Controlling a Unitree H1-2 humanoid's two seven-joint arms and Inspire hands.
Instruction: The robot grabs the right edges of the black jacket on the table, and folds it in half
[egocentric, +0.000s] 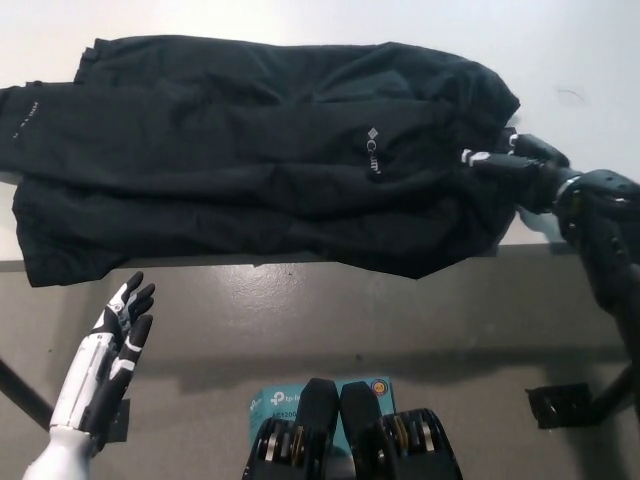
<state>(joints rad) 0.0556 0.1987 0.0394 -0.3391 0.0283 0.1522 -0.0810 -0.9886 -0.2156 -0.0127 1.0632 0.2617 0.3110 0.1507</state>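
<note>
The black jacket (250, 150) lies spread flat across the white table (590, 50), a small white logo on its right half. Its lower hem hangs slightly over the table's front edge. My black right hand (515, 165) comes in from the right at the jacket's right edge, its fingers closing on the cloth. My white left hand (110, 345) hangs open at the lower left, below the table's front edge and apart from the jacket.
Grey floor lies in front of the table. A teal box (285, 400) sits on the floor at the bottom middle, and a small black object (565, 405) at the lower right. Bare table top shows right of the jacket.
</note>
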